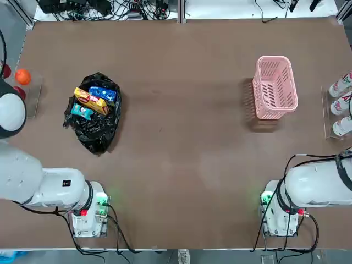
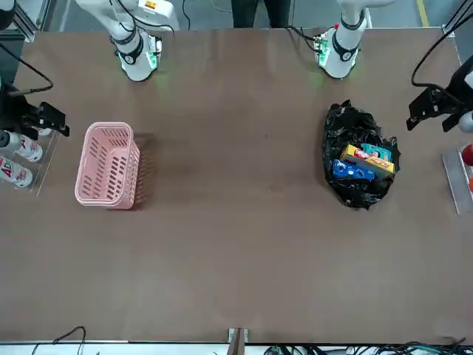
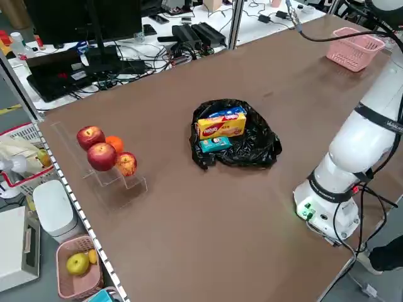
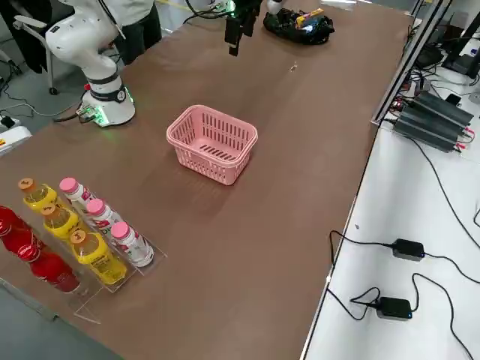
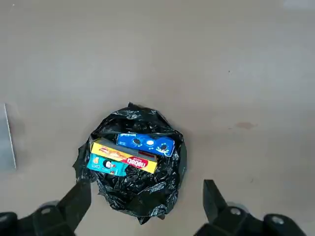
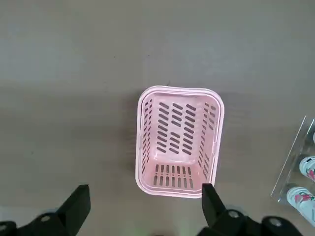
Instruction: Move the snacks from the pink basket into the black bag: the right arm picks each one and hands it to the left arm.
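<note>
All three snacks (image 1: 94, 100) are lying in the black bag (image 1: 97, 132), pink basket (image 1: 274, 87) empty; looking light, flat, slippery, so pinch across thin edges; both end effectors (image 5: 142, 204) (image 6: 145, 205) are spread, holding nothing.

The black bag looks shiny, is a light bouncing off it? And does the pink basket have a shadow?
Yes: in the left side view the black bag shows pale glints on its wrinkles, and the left wrist view shows them too. In the top view the pink basket casts a soft, faint shadow on the table beside it; the front view shows that faint shadow too.
</note>
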### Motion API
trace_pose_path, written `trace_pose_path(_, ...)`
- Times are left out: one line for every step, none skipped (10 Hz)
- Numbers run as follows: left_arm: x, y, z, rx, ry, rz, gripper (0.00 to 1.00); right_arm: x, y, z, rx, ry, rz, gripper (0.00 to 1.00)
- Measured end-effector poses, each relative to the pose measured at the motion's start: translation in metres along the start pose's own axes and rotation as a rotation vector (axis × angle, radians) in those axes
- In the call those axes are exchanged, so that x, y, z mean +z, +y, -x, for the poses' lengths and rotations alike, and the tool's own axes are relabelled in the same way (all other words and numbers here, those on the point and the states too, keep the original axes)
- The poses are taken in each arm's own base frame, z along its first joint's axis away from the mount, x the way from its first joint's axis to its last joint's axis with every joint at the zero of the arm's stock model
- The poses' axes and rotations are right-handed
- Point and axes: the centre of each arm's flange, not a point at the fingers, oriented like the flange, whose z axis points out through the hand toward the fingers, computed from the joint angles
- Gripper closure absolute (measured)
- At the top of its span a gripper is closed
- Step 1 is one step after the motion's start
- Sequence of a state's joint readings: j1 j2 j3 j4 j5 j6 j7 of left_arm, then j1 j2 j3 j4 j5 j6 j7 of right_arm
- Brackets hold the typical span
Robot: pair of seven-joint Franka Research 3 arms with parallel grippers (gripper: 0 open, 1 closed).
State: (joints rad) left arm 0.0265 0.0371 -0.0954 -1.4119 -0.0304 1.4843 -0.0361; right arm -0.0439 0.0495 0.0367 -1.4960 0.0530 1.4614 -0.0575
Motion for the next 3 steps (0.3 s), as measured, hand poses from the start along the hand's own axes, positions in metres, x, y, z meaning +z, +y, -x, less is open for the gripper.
trace_pose_path(-0.0020,-0.0002,0.0015,0.000,0.002,0.000,0.00,0.0000,0.0001,0.0000,0.000,0.000,0.001,0.00)
trace_pose_path(-0.0032,-0.0003,0.0027,-0.001,0.001,-0.001,0.00,0.0000,0.0002,0.0000,0.000,0.000,0.001,0.00)
trace_pose_path(-0.0028,-0.0001,0.0030,0.000,-0.002,-0.001,0.00,0.0000,0.0002,0.0000,0.000,0.000,0.002,0.00)
